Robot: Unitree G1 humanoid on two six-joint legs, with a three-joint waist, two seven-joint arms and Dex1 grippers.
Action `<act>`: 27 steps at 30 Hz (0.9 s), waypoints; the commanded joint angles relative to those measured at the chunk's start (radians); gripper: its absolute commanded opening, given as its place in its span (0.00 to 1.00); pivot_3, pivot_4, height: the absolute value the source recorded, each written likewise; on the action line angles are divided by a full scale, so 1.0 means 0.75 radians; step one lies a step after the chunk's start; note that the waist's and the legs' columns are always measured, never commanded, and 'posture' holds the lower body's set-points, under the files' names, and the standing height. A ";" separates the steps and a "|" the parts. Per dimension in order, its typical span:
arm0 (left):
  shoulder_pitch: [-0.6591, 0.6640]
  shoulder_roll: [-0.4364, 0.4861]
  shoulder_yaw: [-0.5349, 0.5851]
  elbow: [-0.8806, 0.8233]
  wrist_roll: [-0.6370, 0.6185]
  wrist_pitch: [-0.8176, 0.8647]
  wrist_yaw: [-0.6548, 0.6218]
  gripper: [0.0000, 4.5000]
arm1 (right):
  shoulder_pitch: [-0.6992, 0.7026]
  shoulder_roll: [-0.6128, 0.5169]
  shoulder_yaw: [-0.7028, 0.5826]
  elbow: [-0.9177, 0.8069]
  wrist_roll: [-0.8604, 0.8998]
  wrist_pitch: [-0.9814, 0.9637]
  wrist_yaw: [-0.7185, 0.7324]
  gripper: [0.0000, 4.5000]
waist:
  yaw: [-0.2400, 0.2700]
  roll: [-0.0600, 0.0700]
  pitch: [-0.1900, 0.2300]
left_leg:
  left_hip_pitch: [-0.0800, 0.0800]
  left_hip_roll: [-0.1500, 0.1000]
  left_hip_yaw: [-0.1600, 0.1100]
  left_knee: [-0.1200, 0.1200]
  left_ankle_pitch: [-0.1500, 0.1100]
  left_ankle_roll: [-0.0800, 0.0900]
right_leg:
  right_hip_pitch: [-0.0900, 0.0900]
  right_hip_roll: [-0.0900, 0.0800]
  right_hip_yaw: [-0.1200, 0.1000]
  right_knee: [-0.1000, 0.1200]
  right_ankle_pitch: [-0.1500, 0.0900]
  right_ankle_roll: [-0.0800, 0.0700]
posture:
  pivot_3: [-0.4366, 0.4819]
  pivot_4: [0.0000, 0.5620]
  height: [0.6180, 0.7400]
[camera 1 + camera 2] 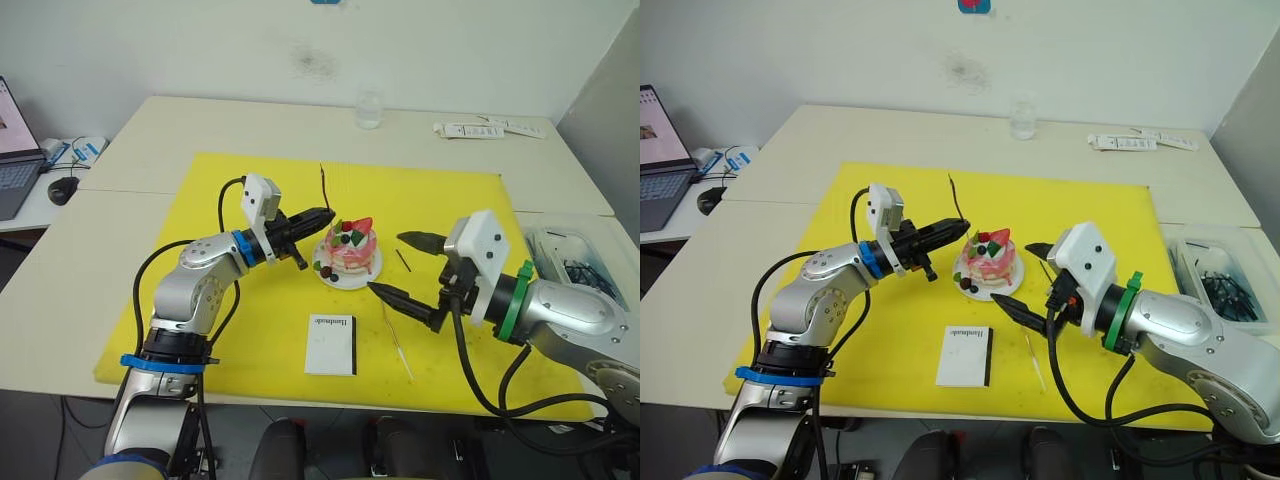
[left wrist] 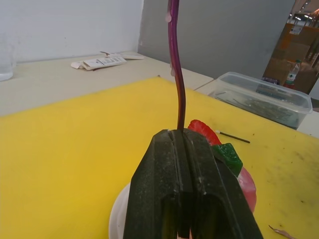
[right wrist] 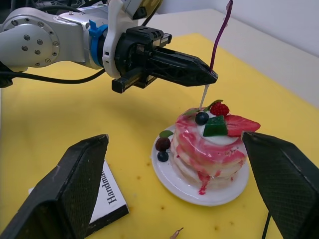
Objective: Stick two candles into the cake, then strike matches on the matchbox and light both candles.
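- Black fingers of the left gripper (image 3: 212,77) are pinched shut on a thin, wavy, reddish-purple candle (image 3: 220,34), held upright with its pale bare end just above the top of the small round pink cake (image 3: 212,144) on its white plate (image 3: 172,178).
- Black fingers of the right gripper (image 1: 408,268) stand wide apart and hold nothing, just beside the cake on the robot's right.
- A second candle (image 1: 397,339) lies flat on the yellow mat (image 1: 220,180) near the right gripper; a short dark match (image 1: 402,260) lies to the right of the cake.
- The flat white matchbox (image 1: 331,344) lies on the mat in front of the cake; its edge reads "Handmade".
- Risk, as I judge it: the candle is slender, so pressing it down off-axis could bend or snap it, or it could land on a berry and skid aside; a sideways push might also shift the plate.
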 commanded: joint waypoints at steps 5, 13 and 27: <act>0.001 -0.006 0.018 -0.010 0.024 -0.046 -0.027 0.00 | -0.011 0.026 -0.029 -0.042 0.012 0.023 0.002 0.99 | 0.000 0.000 0.000 | 0.000 0.000 0.000 0.000 0.000 0.000 | 0.000 0.000 -0.001 0.000 0.000 0.000 | 0.48 0.27 1.00; -0.019 0.001 0.041 0.038 0.030 -0.064 -0.043 0.00 | -0.031 0.048 -0.021 -0.030 -0.003 0.046 0.010 0.99 | 0.000 0.000 0.000 | 0.001 0.000 -0.001 0.000 0.000 0.000 | 0.001 0.000 -0.001 0.001 0.000 0.000 | 0.48 0.27 1.00; 0.019 -0.032 0.062 -0.005 0.005 -0.017 -0.025 0.00 | 0.009 0.045 -0.053 -0.081 0.023 0.066 0.003 0.99 | 0.000 0.000 0.000 | 0.001 0.000 -0.001 0.001 0.000 0.000 | 0.001 0.000 -0.001 0.001 0.000 0.000 | 0.48 0.27 1.00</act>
